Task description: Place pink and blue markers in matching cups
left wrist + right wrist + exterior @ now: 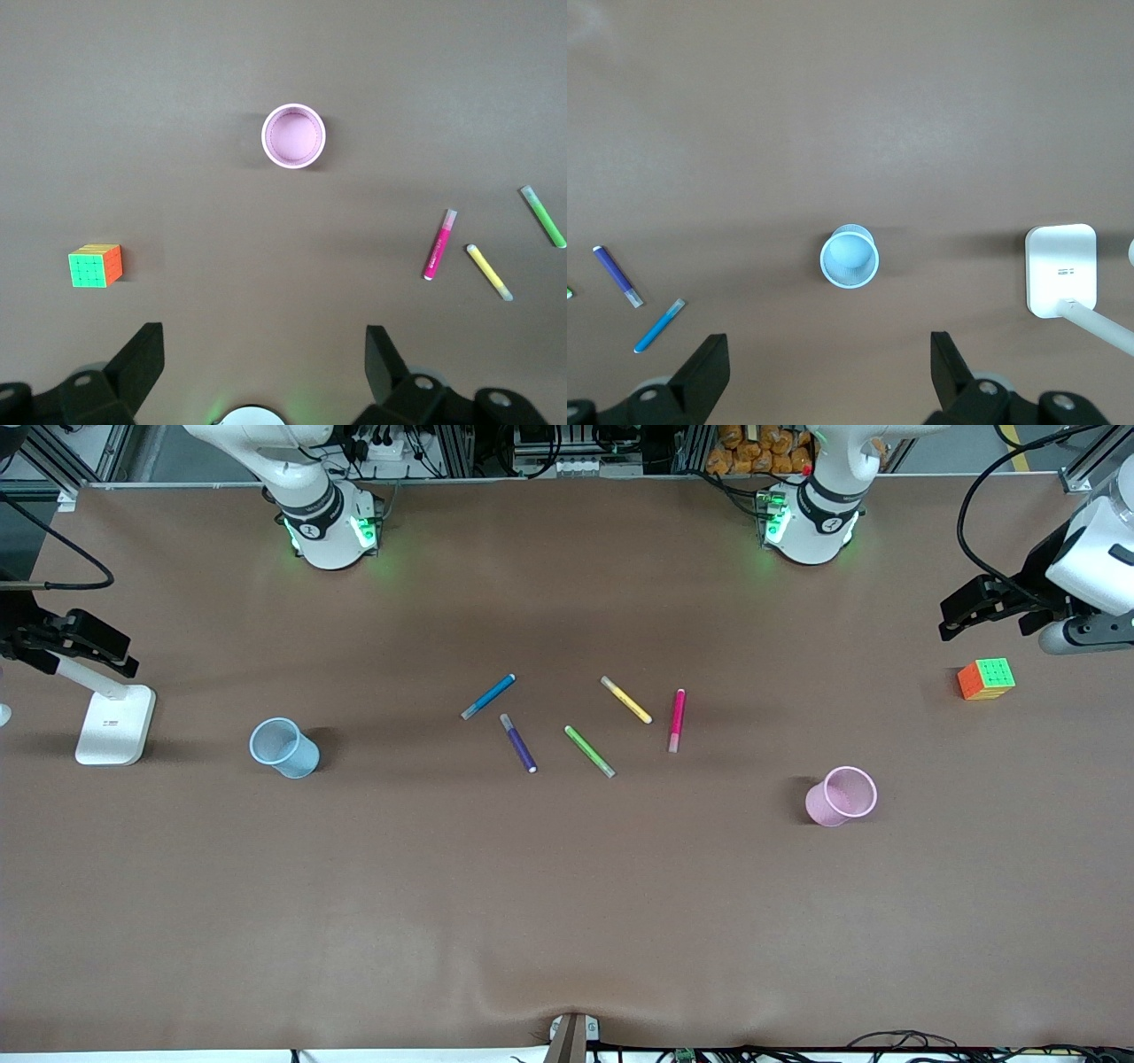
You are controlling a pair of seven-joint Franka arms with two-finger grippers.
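Nothing is picked up yet: the pink marker (677, 720) and blue marker (488, 696) lie flat mid-tabletop among the purple (518, 742), green (590, 751) and yellow (626, 700) ones. The pink cup (842, 796) stands upright toward the left arm's end and the blue cup (283, 747) toward the right arm's, so each arm likely serves its own colour. The left gripper (264, 359) hangs near a cube (986, 678) and the right gripper (829, 363) by a white stand (115, 724), both with fingers spread and empty.
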